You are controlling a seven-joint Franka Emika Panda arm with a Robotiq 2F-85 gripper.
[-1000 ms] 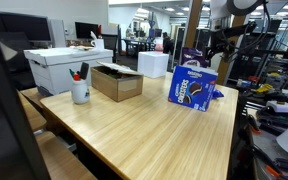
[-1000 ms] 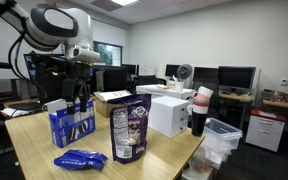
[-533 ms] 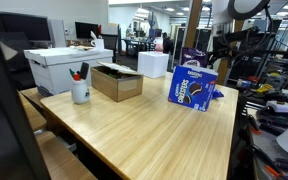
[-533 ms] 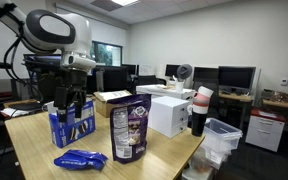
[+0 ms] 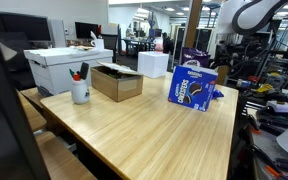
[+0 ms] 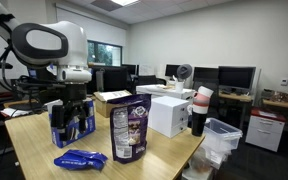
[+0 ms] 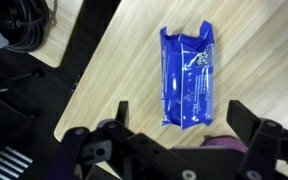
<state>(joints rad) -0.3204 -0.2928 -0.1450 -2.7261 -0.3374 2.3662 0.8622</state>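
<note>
**Exterior view.** A light wooden table is seen. It bears an upright blue cardboard cookie box, an open brown cardboard box and a white mug of pens. The white robot arm is raised by the far corner of the table. Its lower end is lost against the dark background.

**Exterior view.** The black gripper is held above the table, in front of the cookie box. A flat blue plastic packet is lying on the table top below the gripper, near it and not touched. A dark purple standing pouch is placed just beside the packet, and a small white drawer unit stands behind the pouch.

**Wrist view.** The packet is seen lying flat on the wood, clear of both fingers. The jaws are spread wide and nothing is held between them.
</note>
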